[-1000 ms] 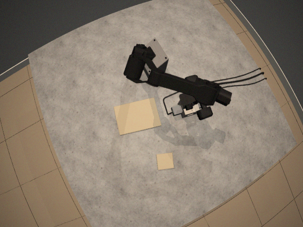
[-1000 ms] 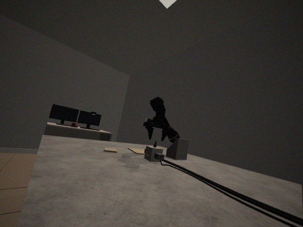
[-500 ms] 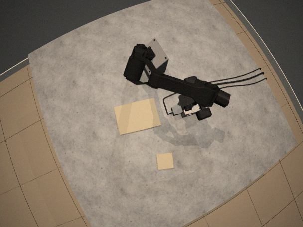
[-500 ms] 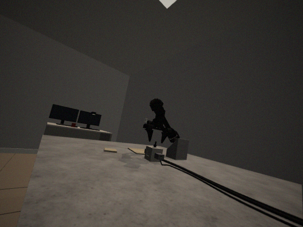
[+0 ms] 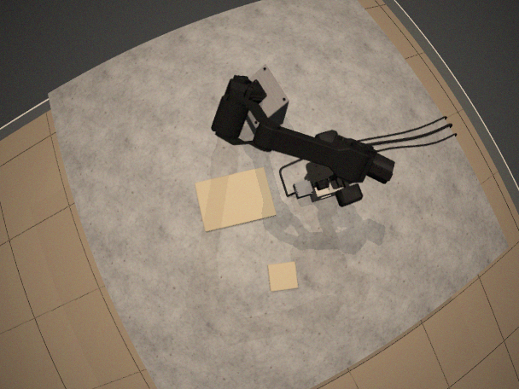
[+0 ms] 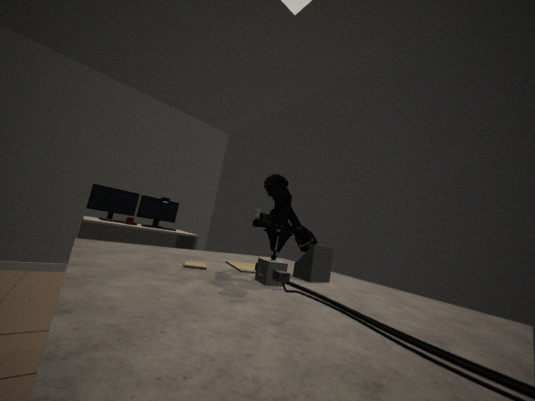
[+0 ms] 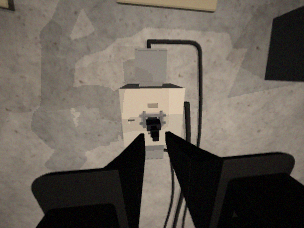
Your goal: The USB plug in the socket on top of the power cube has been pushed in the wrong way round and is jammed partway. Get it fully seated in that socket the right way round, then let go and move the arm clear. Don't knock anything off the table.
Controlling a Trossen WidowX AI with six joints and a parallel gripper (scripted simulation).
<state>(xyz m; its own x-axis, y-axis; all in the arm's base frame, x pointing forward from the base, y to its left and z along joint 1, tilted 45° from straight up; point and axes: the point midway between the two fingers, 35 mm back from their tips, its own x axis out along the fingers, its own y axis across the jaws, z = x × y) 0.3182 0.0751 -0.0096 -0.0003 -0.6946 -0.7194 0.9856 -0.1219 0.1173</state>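
Because the USB plug (image 6: 274, 256) (image 7: 153, 121) stands upright in the top socket of the power cube (image 5: 323, 191) (image 6: 265, 272) (image 7: 133, 100), at mid-frame in the wrist view, the fingers (image 6: 283, 241) point down from above, presumably for a straight pull. They stand slightly apart, a narrow gap between them; no clamping shows. Extraction should precede rotation.
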